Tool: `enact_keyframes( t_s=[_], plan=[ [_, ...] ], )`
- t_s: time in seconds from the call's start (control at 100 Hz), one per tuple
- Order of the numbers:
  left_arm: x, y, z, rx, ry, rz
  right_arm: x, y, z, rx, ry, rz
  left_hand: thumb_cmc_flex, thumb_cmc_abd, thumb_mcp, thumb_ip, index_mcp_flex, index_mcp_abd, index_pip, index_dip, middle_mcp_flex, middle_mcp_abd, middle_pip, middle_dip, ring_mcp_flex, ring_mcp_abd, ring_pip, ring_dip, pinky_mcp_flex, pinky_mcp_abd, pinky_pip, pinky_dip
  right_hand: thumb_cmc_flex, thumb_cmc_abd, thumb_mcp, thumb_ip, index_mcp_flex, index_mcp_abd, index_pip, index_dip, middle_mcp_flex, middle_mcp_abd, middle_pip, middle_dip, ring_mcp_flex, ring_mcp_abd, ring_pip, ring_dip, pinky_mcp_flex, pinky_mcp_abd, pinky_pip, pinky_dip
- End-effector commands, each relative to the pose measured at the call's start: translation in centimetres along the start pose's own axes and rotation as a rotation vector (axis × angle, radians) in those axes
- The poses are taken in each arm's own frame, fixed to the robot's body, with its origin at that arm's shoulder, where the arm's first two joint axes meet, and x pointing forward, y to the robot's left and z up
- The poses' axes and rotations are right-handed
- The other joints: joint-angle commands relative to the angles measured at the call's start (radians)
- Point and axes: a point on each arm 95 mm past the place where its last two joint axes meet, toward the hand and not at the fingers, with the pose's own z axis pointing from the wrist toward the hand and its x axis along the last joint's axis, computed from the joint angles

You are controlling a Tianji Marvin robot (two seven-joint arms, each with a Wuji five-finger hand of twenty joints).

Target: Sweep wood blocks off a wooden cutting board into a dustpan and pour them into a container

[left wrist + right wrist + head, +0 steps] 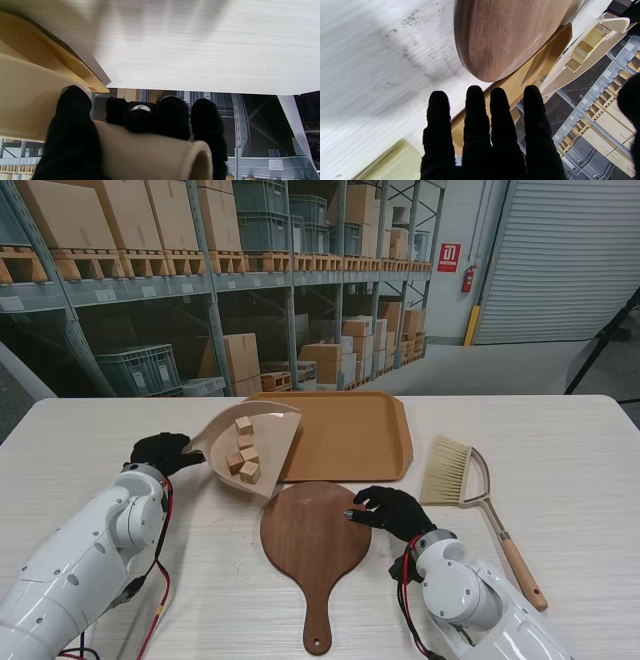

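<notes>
The left hand [160,450] is clamped around the handle of the dustpan [268,420], which is held tilted with its far edge over the brown tray [350,435]; five wood blocks [245,450] are seen inside it. The right hand [392,510] is spread, holding nothing, at the right edge of the bare cutting board [312,545]. The brush [465,485] is laid on the table [580,450] to the right.

The left robot hand [160,450] covers the dustpan's [262,442] handle in the stand view, and its wrist view cuts the pan off at the edge. The brush's [392,160] bristles show only as a blurred, cropped patch in the right wrist view. The tabletop [580,450] runs past the frame's edges.
</notes>
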Motion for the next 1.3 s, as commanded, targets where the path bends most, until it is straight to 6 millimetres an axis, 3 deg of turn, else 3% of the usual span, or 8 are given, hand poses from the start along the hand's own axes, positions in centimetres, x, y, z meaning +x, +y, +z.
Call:
enact_keyframes(
  t_s=[0.0, 0.6, 1.29],
  plan=[
    [0.5, -1.6, 0.9, 0.014, -0.003, -0.012, 0.0, -0.5, -0.2, 0.022, 0.003, 0.004, 0.135, 0.176, 0.106, 0.033, 0.099, 0.055, 0.021, 0.020, 0.086, -0.166, 0.102, 0.007, 0.071, -0.147, 0.019, -0.011, 0.000, -0.001, 0.052, 0.031, 0.009, 0.013, -0.015, 0.002, 0.005, -0.024, 0.012, 0.011, 0.012, -0.018, 0.012, 0.017, 0.018, -0.002, 0.019, 0.014, -0.004, 0.040, 0.002, 0.030],
    [0.7, -3.2, 4.9, -0.060, -0.022, 0.112, -0.1, -0.6, -0.2, 0.035, -0.005, 0.008, 0.136, 0.149, 0.114, 0.052, 0.112, 0.075, 0.025, -0.009, 0.094, -0.162, 0.097, 0.000, 0.076, -0.141, 0.015, -0.014, 0.001, 0.005, 0.055, 0.029, 0.012, 0.014, -0.016, 0.003, 0.010, -0.024, 0.013, 0.013, 0.014, -0.019, 0.013, 0.019, 0.017, -0.002, 0.018, 0.014, -0.004, 0.040, 0.000, 0.032],
    [0.8, -4.9, 5.3, -0.083, -0.028, 0.245, -0.1, -0.6, -0.2, 0.038, -0.003, 0.009, 0.141, 0.136, 0.119, 0.066, 0.121, 0.087, 0.024, -0.025, 0.102, -0.159, 0.095, -0.004, 0.085, -0.135, 0.013, -0.018, 0.007, 0.019, 0.058, 0.030, 0.014, 0.013, -0.017, 0.003, 0.014, -0.022, 0.013, 0.016, 0.016, -0.019, 0.012, 0.020, 0.017, 0.007, 0.017, 0.014, -0.003, 0.041, -0.001, 0.033]
  ],
)
